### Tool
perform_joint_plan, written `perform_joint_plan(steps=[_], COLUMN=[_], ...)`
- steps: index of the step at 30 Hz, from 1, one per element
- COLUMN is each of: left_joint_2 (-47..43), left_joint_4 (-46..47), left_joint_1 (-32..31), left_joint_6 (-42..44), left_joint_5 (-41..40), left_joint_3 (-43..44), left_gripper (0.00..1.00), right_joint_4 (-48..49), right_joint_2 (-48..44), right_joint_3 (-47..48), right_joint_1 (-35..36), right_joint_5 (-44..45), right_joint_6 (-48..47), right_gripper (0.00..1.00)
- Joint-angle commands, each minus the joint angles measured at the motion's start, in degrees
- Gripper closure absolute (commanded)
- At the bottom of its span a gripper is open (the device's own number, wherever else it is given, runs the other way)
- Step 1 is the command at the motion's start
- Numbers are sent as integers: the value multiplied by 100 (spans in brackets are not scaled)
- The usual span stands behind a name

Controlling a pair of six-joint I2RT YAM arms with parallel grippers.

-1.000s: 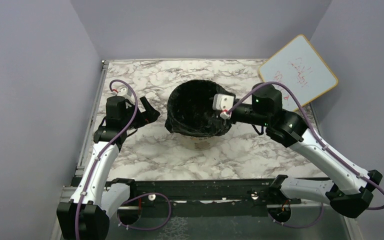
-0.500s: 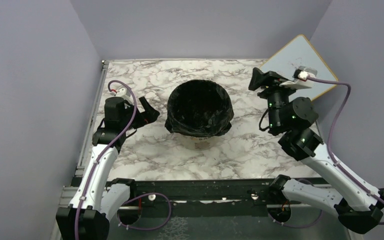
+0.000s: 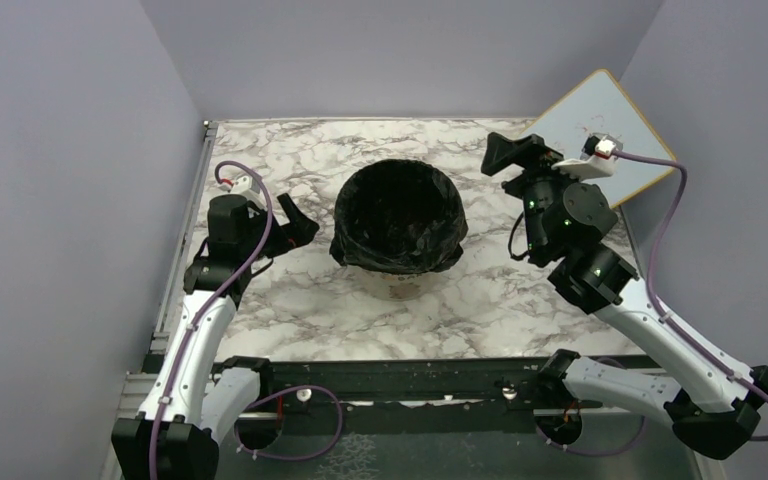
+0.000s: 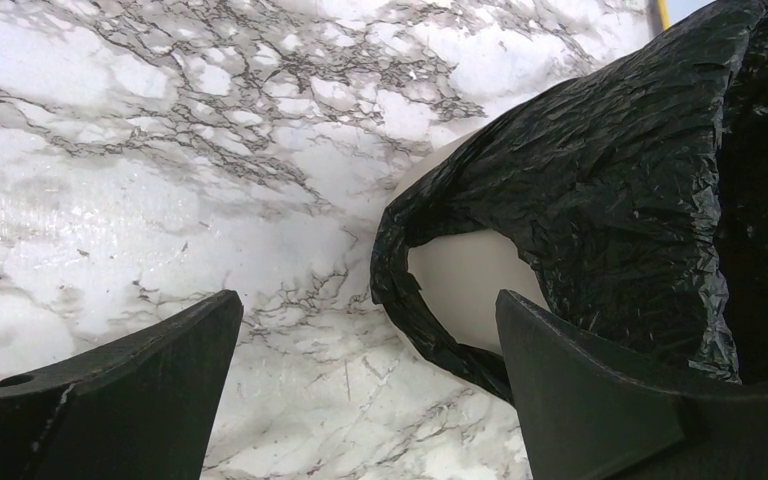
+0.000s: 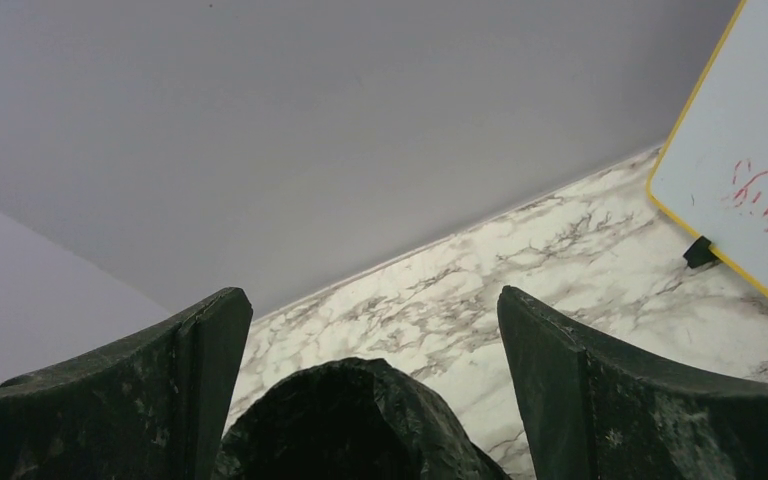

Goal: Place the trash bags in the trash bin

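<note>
A glossy black trash bag (image 3: 398, 215) lines the round beige trash bin (image 3: 401, 288) in the middle of the table, its edge folded down over the rim. In the left wrist view, the bag (image 4: 620, 190) has a loop handle hanging over the bin's bare beige side (image 4: 465, 285). My left gripper (image 3: 300, 225) stands open just left of the bin, with nothing between its fingers (image 4: 110, 400). My right gripper (image 3: 502, 155) is lifted off to the bin's right, open and empty, looking over the bag (image 5: 350, 420).
A white board with a yellow frame (image 3: 615, 135) leans at the back right, close behind my right wrist, and shows in the right wrist view (image 5: 750, 170). Grey walls close in the marble table (image 3: 290, 310) on three sides.
My right gripper has let go at the bag's right rim, pulled up and back to the right, and opened wide. The left arm and the bag have stayed put.
</note>
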Motion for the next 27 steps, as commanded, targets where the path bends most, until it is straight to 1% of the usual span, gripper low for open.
perform_joint_plan(steps=[1, 4, 6, 8, 11, 14, 15, 18, 19, 21, 24, 25, 27], left_joint_2=[-121, -93, -72, -33, -2, 11, 28, 77, 109, 180, 289, 319, 358], left_joint_4=[-103, -252, -366, -524, -812, -1068, -1168, -1377, -1434, -1550, -1652, -1657, -1696], left_joint_1=[-2, -2, -2, -6, -2, -9, -3, -10, -5, -5, -2, -5, -6], left_joint_6=[97, 120, 121, 111, 180, 336, 400, 564, 608, 753, 811, 829, 831], left_joint_5=[-55, -310, -530, -809, -1321, -1748, -1850, -2191, -2282, -2368, -2484, -2460, -2431], left_joint_3=[18, 159, 273, 450, 755, 1095, 1235, 1635, 1805, 2135, 2553, 2661, 2841], left_gripper=[1, 1, 1, 1, 1, 1, 1, 1, 1, 1, 1, 1, 1], right_joint_4=[-399, -510, -947, -1273, -1284, -2035, -2168, -2504, -2523, -2343, -2155, -2165, -2288], right_joint_2=[96, 272, 426, 504, 580, 870, 947, 1054, 1014, 843, 597, 531, 395], right_joint_3=[361, 576, 837, 963, 929, 1186, 1219, 1156, 1051, 708, 208, 91, -142], right_joint_1=[3, -11, -219, -544, -1275, -2100, -2271, -2312, -2317, -2317, -2317, -2318, -2317], right_joint_5=[251, 531, 621, 261, -449, -1074, -1202, -1057, -1225, -1852, -3042, -3276, -3424], right_joint_6=[288, -90, 223, 560, 546, 788, 746, 459, 330, -45, -476, -573, -551], right_gripper=[0, 0, 0, 0, 0, 0, 0, 0, 0, 0, 0, 0, 0])
